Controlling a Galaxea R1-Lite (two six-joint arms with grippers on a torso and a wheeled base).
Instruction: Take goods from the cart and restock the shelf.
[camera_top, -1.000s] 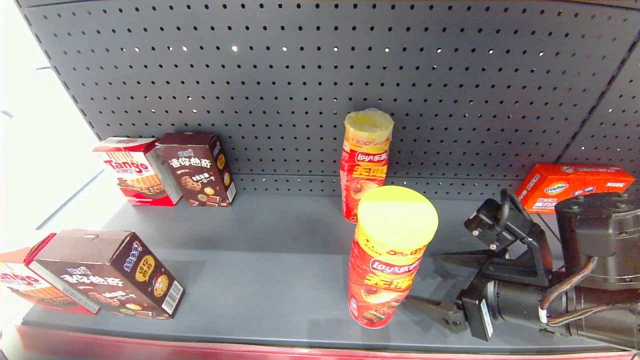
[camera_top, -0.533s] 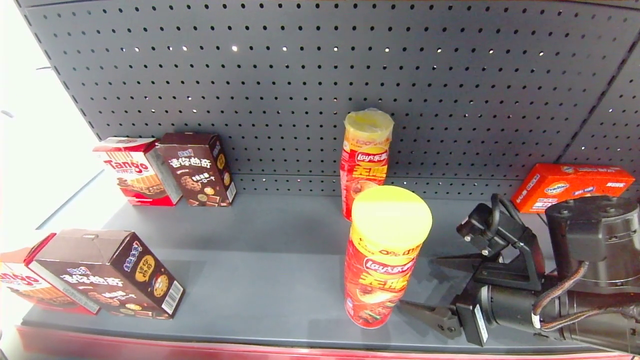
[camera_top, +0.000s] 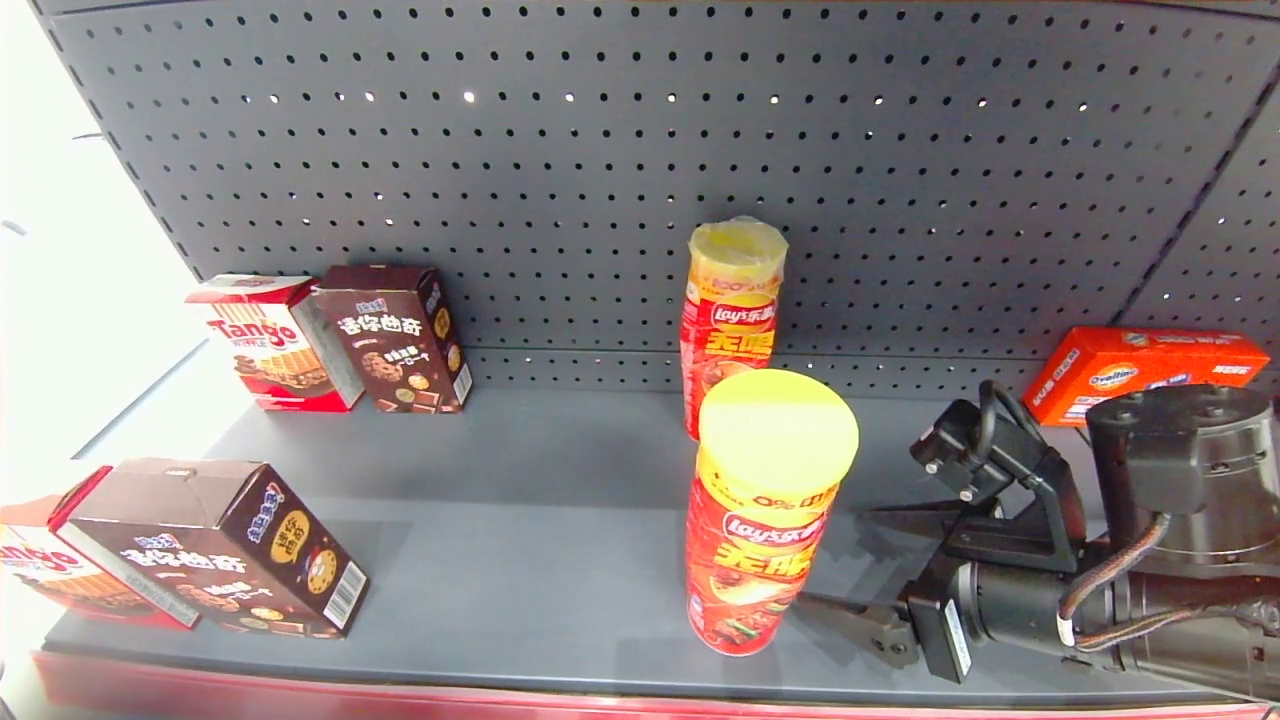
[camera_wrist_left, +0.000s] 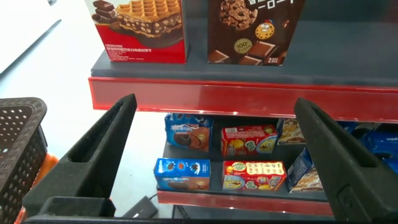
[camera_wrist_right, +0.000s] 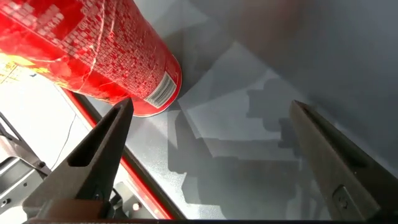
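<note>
Chip can (camera_top: 765, 520) is seen standing upright near the front edge of the shelf (camera_top: 520, 560). It's just beside the right gripper (camera_top: 845, 560), whose jaws are spread wide with nothing pinched. From the wrist camera, the can looks to be just outside one jaw tip, not between them.

So the placing looks pretty much done, and a clean retreat is probably what's needed. The arm would best be drawn straight back and away from the can. A tall, narrow can like that is easily tipped if it gets clipped by a jaw.

The left gripper (camera_wrist_left: 214, 102) is held out in front of the shelf's red lip, jaws spread and empty. A dark mesh basket (camera_wrist_left: 18, 143) is caught at the edge there, but what's inside can't be made out.

At the front left of the shelf, a brown cookie box (camera_top: 220, 545) is parked next to a red wafer box (camera_top: 40, 575).

Further back, a second can (camera_top: 732, 320) is lined up behind the first, close to the pegboard (camera_top: 640, 150). Two more boxes (camera_top: 330, 338) are stood at back left, and an orange box (camera_top: 1140, 370) at back right.
</note>
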